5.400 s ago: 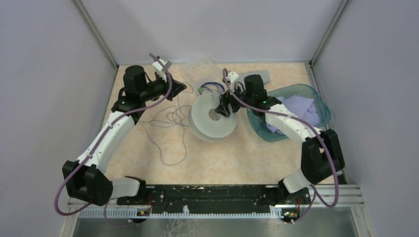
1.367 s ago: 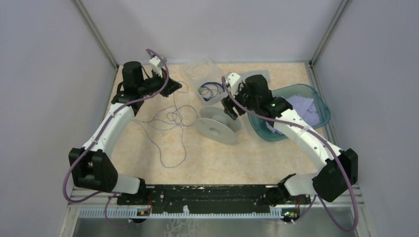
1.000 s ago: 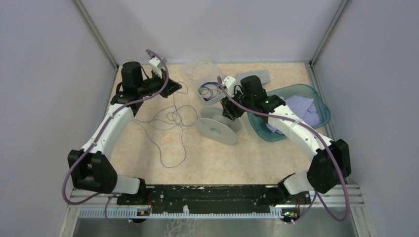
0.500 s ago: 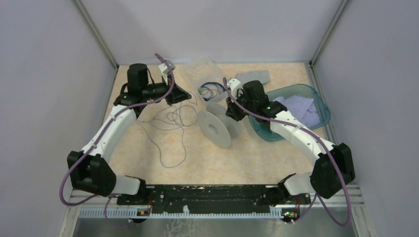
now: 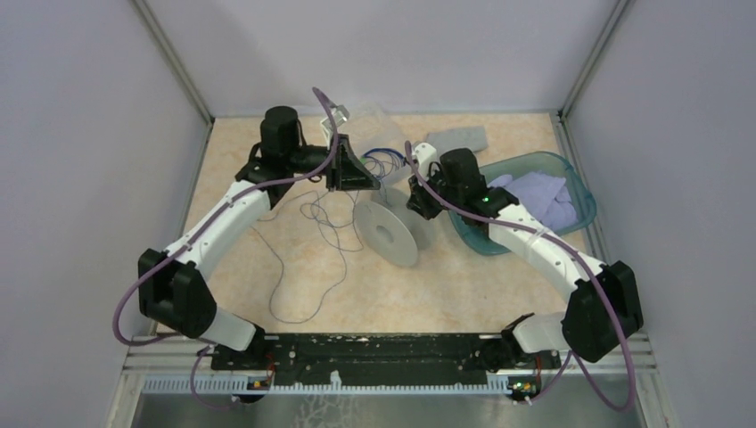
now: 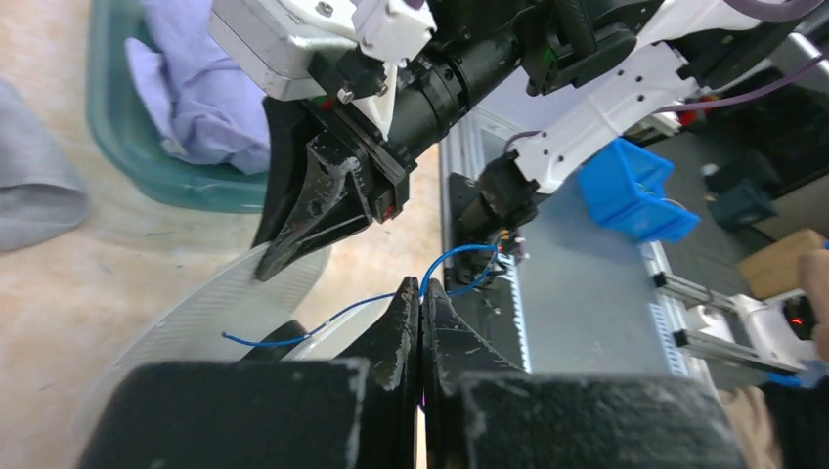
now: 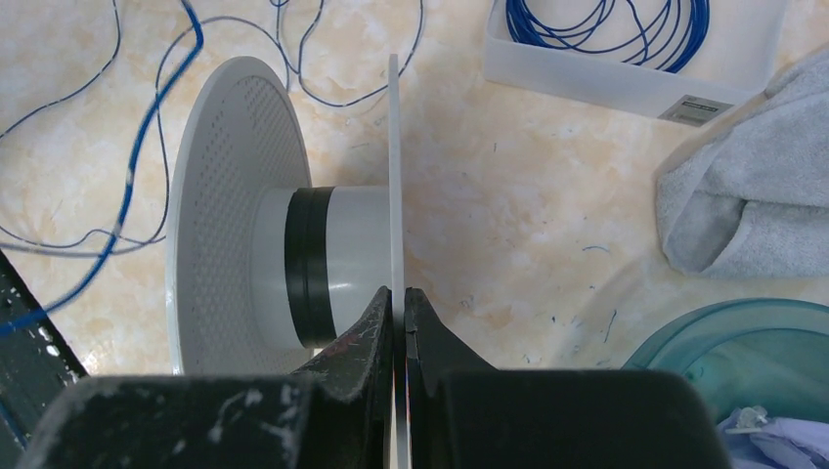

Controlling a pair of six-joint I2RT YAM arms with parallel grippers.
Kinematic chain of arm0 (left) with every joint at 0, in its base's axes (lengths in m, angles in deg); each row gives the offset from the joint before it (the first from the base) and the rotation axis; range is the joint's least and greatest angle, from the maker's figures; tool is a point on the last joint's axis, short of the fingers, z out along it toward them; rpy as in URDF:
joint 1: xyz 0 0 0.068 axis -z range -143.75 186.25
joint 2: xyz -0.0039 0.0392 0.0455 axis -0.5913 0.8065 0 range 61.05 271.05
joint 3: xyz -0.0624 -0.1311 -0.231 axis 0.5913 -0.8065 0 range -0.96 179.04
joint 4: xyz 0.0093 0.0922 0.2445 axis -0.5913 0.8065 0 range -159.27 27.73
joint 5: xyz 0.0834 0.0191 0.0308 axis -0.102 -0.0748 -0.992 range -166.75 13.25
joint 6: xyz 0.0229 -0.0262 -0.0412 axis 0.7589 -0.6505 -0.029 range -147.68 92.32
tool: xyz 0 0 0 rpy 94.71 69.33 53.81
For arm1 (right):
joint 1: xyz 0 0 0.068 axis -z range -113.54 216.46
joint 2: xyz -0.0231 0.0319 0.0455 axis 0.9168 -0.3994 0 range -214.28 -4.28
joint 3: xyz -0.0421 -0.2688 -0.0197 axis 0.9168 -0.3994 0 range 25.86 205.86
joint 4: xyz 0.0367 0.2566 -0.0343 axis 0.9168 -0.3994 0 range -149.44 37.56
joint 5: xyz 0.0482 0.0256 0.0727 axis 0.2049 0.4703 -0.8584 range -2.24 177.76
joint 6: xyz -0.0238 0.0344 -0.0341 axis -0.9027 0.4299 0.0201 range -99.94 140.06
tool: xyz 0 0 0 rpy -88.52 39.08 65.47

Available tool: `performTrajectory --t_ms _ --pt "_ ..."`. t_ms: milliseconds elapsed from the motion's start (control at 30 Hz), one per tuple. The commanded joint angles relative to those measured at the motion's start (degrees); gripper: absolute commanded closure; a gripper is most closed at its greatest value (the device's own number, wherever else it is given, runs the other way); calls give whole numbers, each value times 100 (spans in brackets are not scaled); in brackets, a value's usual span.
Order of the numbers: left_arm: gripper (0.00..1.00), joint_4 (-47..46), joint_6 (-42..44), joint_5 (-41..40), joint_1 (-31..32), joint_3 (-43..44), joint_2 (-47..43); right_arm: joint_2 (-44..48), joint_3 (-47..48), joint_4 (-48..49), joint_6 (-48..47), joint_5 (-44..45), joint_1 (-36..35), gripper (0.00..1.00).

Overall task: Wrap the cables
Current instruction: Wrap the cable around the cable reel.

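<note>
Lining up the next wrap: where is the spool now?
Top view, centre: the spool is tipped on edge, its right flange pinched by the right gripper, with the teal tub just right of it.

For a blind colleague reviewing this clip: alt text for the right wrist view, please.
The right gripper is shut on the thin flange of a pale grey spool standing on edge. Loops of loose cable lie on the table beyond it; a white tray of blue wire, a grey cloth and a teal basin sit to the right.

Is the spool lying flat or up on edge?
On edge: the spool has its flanges upright, and the right gripper is shut on one flange.
</note>
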Motion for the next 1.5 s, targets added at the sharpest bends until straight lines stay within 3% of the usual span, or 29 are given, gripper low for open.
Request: performTrajectory --t_ms 0,200,467,733,1467 --pt "100 -1537 -1489 494 142 -314 299 316 -26 477 -15 -97 -46 95" --pt "100 -3223 -3025 378 168 -807 580 474 -134 589 -109 -71 -60 95" --pt "100 -4563 -4366 262 187 -919 1129 474 -181 648 -170 269 -271 95" --pt "100 -4770 -4460 54 204 -1359 1234 557 -233 704 -171 409 -288 94" --pt "100 -5090 -4619 -283 96 -1294 1765 893 -272 596 -301 380 -147 71"
